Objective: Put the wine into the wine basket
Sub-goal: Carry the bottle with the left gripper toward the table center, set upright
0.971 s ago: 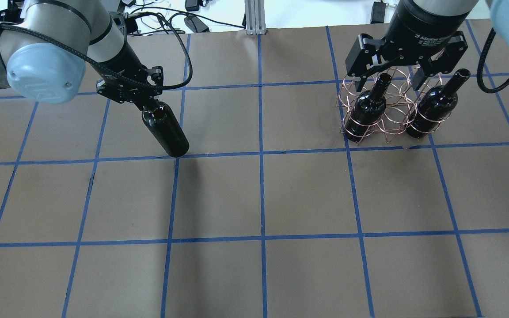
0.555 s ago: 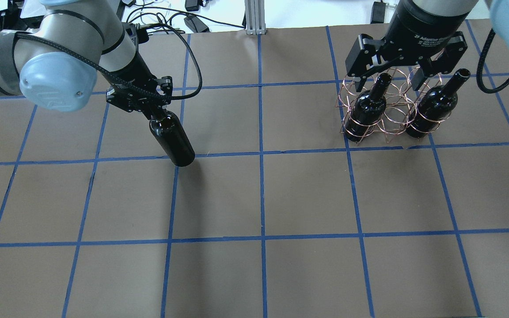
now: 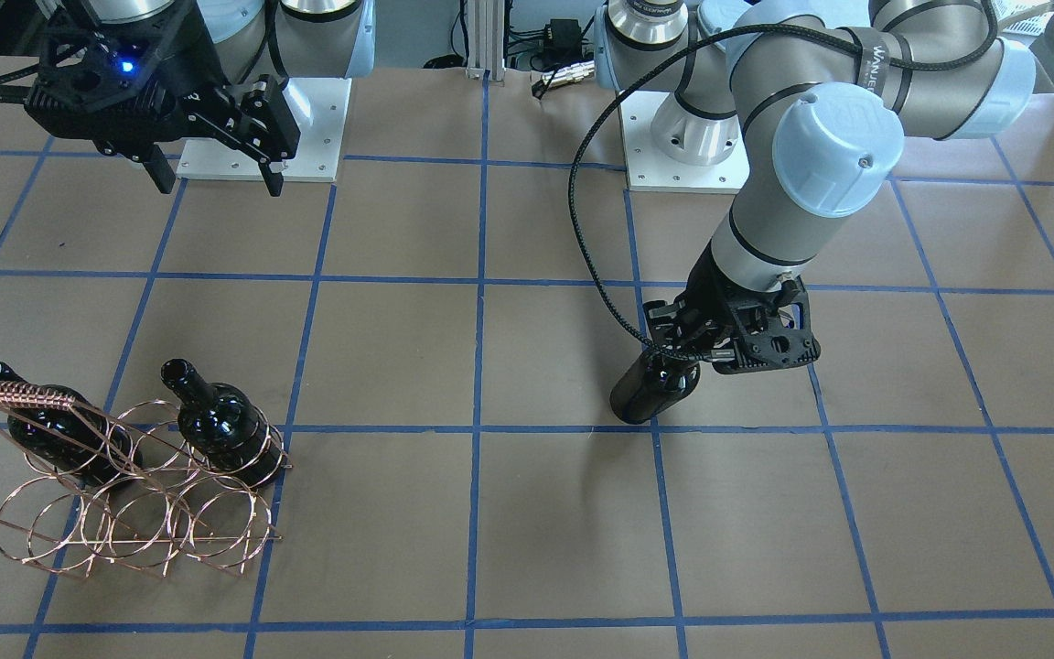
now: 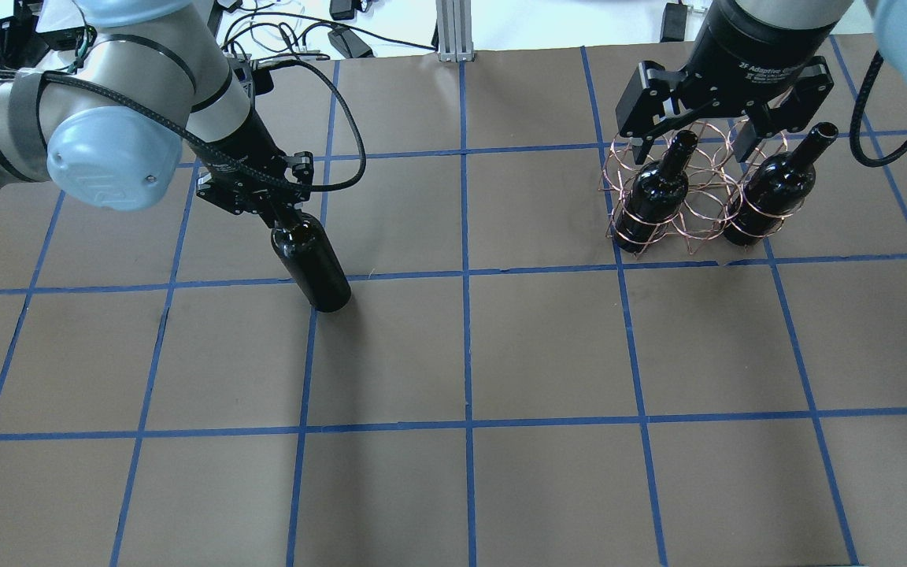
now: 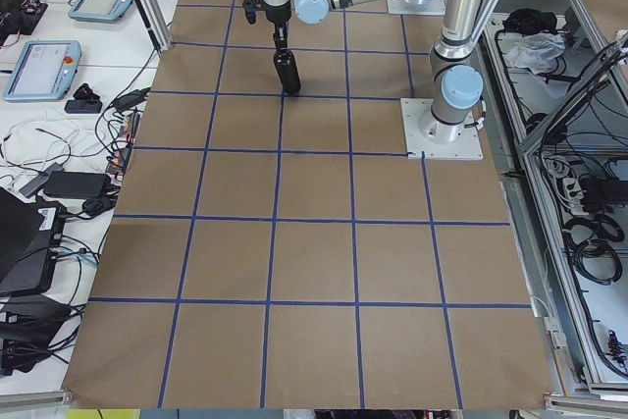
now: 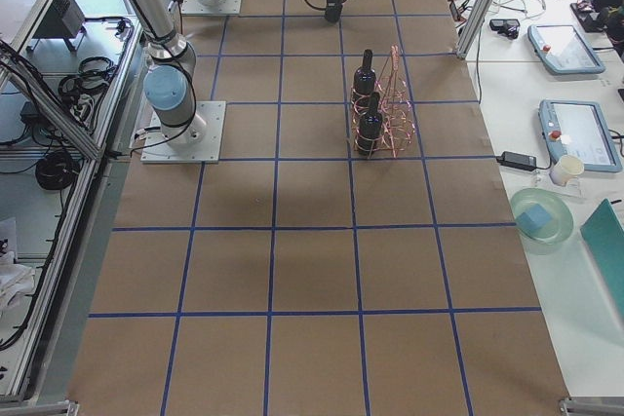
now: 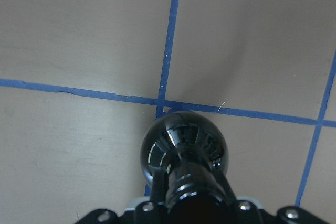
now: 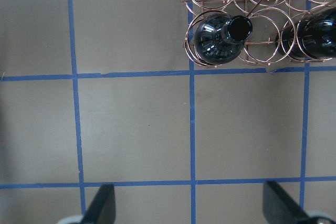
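Note:
My left gripper (image 4: 271, 203) is shut on the neck of a glossy black wine bottle (image 4: 313, 266). It holds the bottle upright, low over a blue tape crossing; the bottle also shows in the front view (image 3: 650, 389) and the left wrist view (image 7: 184, 142). The copper wire basket (image 4: 704, 214) stands at the far right with two black bottles (image 4: 658, 197) (image 4: 768, 193) in its outer rings and the middle ring empty. My right gripper (image 4: 694, 146) is open and empty, hovering above the basket on the robot's side.
The brown table (image 4: 548, 354) carries a grid of blue tape lines. The basket's twisted handle (image 3: 10, 395) rises above its rings (image 3: 124, 522). Cables and power bricks (image 4: 343, 35) lie beyond the table's far edge.
My left arm has carried the bottle a little to the right and toward the near side of the overhead view. The right arm and the basket have not moved.

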